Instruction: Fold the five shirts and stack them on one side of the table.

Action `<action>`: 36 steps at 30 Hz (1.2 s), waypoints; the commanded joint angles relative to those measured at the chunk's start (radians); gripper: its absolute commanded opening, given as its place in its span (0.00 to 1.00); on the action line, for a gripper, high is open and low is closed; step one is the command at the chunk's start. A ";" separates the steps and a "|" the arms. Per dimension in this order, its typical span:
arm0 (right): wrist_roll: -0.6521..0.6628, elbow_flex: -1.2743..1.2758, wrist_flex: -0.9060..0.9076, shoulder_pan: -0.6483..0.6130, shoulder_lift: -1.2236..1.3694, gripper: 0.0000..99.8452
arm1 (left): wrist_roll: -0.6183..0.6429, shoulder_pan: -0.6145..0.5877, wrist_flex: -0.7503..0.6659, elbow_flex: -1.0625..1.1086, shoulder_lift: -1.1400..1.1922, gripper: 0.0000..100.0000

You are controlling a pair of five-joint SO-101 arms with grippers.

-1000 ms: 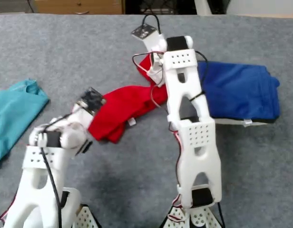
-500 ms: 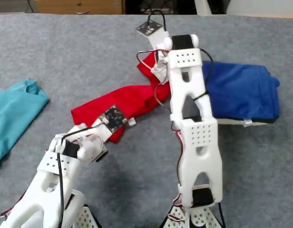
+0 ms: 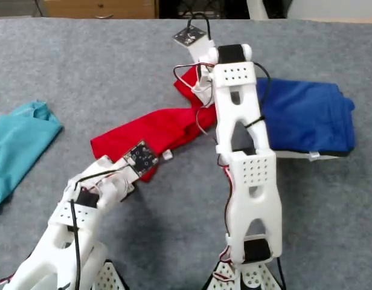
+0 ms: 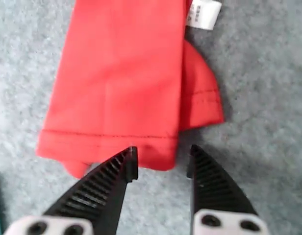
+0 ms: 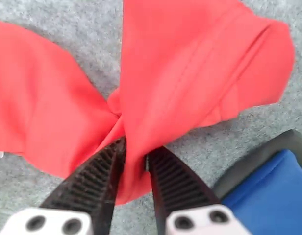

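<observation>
- Three shirts in plain count on the grey tabletop [image 3: 83,72]: one red, one blue, one teal.
- Red shirt [image 3: 156,130]: twisted into a long band across the middle of the tabletop, from left of centre on the near side up toward the middle of the far edge. White tag [image 4: 204,13] at the near end.
- Blue shirt [image 3: 304,115]: folded, toward the right edge. Rests on a white layer [image 3: 295,155] that peeks out along its near side; cannot tell what that layer is.
- Teal shirt [image 3: 17,145]: spread loose at the left edge, well apart from the other two, partly cut off by the view.
- Two grippers in count.
- Right gripper [image 5: 134,156]: clamped on a bunched pinch of the red shirt at the band's far end, just beside the blue shirt's corner.
- Left gripper [image 4: 161,164]: fingers apart, poised at the hem of the red shirt's near end, with one fingertip at the hem edge and no cloth pinched.
</observation>
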 commanded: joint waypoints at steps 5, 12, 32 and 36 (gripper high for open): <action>0.000 -0.047 0.005 0.006 -0.022 0.02 | -0.087 0.015 -0.040 0.025 -0.006 0.13; 0.000 -0.045 0.006 0.003 -0.022 0.02 | -0.086 0.015 -0.040 0.025 -0.006 0.13; 0.000 -0.045 0.006 0.003 -0.022 0.02 | -0.015 -0.010 -0.112 -0.113 0.262 0.17; 0.000 -0.045 0.006 0.003 -0.022 0.02 | -0.014 -0.010 -0.112 -0.170 0.334 0.17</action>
